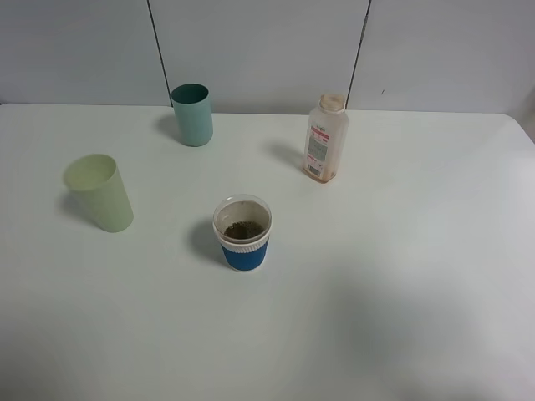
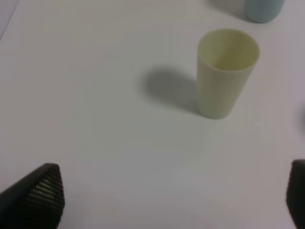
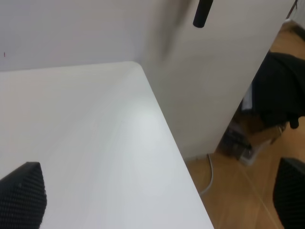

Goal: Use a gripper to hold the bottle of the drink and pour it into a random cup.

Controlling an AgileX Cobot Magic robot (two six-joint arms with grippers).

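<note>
The bottle of the drink (image 1: pixel 325 138) stands upright at the back right of the white table, capped, with only a thin layer of brown liquid at its bottom. The cup (image 1: pixel 243 233) with the blue sleeve stands near the table's middle and holds brown liquid. Neither arm shows in the exterior high view. My left gripper (image 2: pixel 174 198) is open and empty above the table; its fingertips (image 2: pixel 45 193) are wide apart. My right gripper (image 3: pixel 159 198) is open and empty over the table's right edge. The bottle and the cup show in neither wrist view.
A pale yellow-green tumbler (image 1: pixel 100 193) stands at the left and also shows in the left wrist view (image 2: pixel 225 71). A teal tumbler (image 1: pixel 193 114) stands at the back. The table's right edge (image 3: pixel 167 129) drops to a wooden floor with cables.
</note>
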